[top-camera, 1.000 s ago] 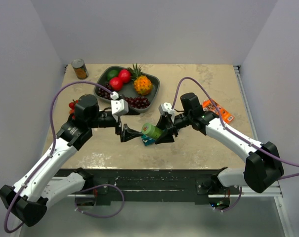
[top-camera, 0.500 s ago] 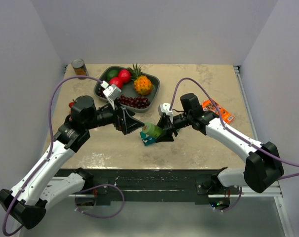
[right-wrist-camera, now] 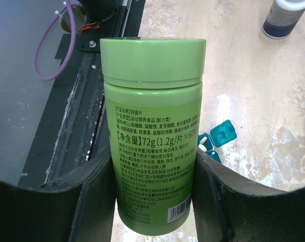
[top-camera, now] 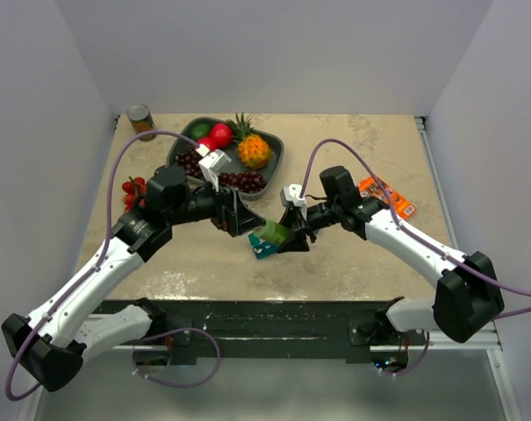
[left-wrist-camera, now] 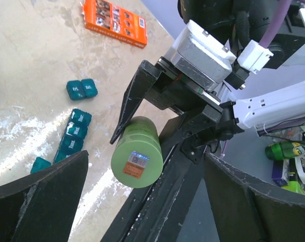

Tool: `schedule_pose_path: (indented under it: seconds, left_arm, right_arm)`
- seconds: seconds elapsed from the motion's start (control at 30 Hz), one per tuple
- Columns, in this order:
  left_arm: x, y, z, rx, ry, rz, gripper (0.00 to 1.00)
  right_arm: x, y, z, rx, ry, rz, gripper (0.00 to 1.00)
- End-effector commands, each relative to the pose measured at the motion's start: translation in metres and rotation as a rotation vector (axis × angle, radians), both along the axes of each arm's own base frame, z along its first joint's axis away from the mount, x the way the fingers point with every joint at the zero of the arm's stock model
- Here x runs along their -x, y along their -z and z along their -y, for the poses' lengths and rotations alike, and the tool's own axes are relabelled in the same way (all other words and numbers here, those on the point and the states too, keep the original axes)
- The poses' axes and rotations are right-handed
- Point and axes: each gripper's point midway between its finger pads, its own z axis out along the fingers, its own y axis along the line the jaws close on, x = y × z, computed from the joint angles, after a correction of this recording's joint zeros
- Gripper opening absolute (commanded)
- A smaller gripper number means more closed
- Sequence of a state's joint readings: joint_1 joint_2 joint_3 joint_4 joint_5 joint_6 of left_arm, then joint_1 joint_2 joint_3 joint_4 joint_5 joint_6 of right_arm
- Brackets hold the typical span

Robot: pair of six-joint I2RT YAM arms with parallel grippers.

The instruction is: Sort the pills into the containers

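Note:
My right gripper (top-camera: pixel 284 235) (right-wrist-camera: pixel 151 174) is shut on a green round bottle (top-camera: pixel 271 231) (right-wrist-camera: pixel 152 136) with its green cap on, held above the table near its middle. My left gripper (top-camera: pixel 240 216) (left-wrist-camera: pixel 146 169) is open wide, its jaws facing the bottle's end (left-wrist-camera: pixel 136 159) and not touching it. The teal-blue containers lie under the bottle (top-camera: pixel 263 252). In the left wrist view they show as a pair (left-wrist-camera: pixel 81 89), a short strip (left-wrist-camera: pixel 74 135) and a single cube (left-wrist-camera: pixel 40 164). In the right wrist view one compartment (right-wrist-camera: pixel 223 133) stands open, with white pills (right-wrist-camera: pixel 202 141) beside it.
A dark grey fruit tray (top-camera: pixel 276 149) with fruit stands at the back centre. A can (top-camera: pixel 142 122) is at the back left and red fruit (top-camera: pixel 132 186) at the left. An orange packet (top-camera: pixel 388 196) (left-wrist-camera: pixel 114 22) lies right. A dark bottle (right-wrist-camera: pixel 285 17) shows in the right wrist view.
My left gripper has turned almost in place, with its jaws now facing the bottle. My right gripper has held the bottle almost still, dropping slightly.

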State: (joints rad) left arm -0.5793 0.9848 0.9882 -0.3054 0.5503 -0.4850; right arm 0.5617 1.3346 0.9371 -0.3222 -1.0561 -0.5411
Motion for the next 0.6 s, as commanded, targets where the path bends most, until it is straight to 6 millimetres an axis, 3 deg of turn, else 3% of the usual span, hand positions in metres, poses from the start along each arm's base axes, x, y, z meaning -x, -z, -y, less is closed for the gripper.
schedule_pose_path:
  seconds: [0.0, 0.27, 0.4, 0.57]
  left_arm:
    - [-0.008, -0.017, 0.011, 0.000, -0.036, 0.014, 1.00]
    - [-0.023, -0.004, 0.022, -0.057, -0.062, -0.018, 0.99]
    - [-0.015, 0.008, 0.025, -0.090, -0.022, -0.044, 0.97]
    - [-0.002, 0.028, 0.028, -0.108, 0.051, -0.097, 0.84]
  right_arm:
    - [-0.010, -0.021, -0.005, -0.040, -0.006, 0.079, 0.00]
    - [-0.010, -0.021, -0.006, -0.038, -0.007, 0.080, 0.00]
    - [-0.010, -0.020, -0.006, -0.039, -0.008, 0.076, 0.00]
    - [-0.010, -0.019, -0.006, -0.036, -0.008, 0.072, 0.00]
